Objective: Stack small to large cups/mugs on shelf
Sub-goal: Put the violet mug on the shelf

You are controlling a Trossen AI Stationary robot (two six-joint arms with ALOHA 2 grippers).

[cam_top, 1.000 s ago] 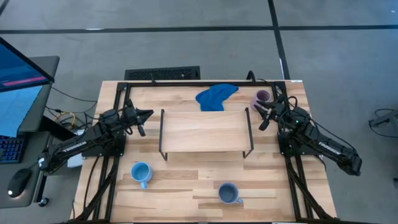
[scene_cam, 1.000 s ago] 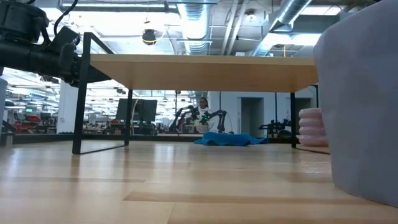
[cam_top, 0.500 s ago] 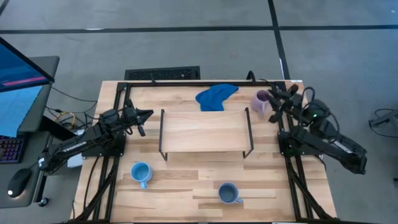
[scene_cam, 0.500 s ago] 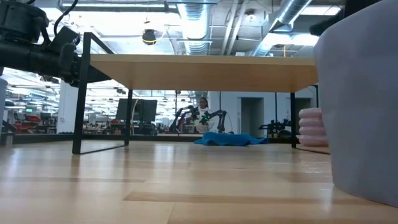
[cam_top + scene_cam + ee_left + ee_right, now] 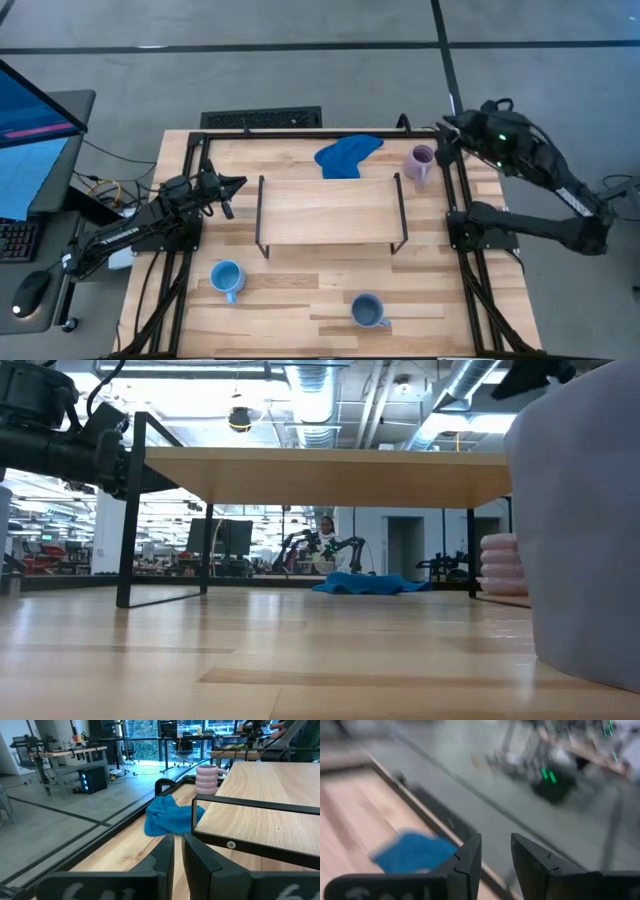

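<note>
The shelf (image 5: 330, 212) stands mid-table on black wire legs, its board bare. The lilac mug (image 5: 421, 160) stands upright on the table by the shelf's far right corner. The sky-blue mug (image 5: 226, 277) and the grey-blue mug (image 5: 367, 310) stand on the table near the front edge. My right gripper (image 5: 443, 138) is open and empty, raised above the far right corner, just right of the lilac mug. My left gripper (image 5: 238, 184) is shut and empty, left of the shelf.
A bright blue cloth (image 5: 345, 155) lies behind the shelf at the far edge. In the low view the grey-blue mug (image 5: 580, 530) fills the right side. Black frame rails run along the table's left, right and far edges.
My right gripper has risen and gone toward the table's far edge, from the near side of the lilac mug to above the far right corner, swinging to point left. The lilac mug has stayed where it was.
</note>
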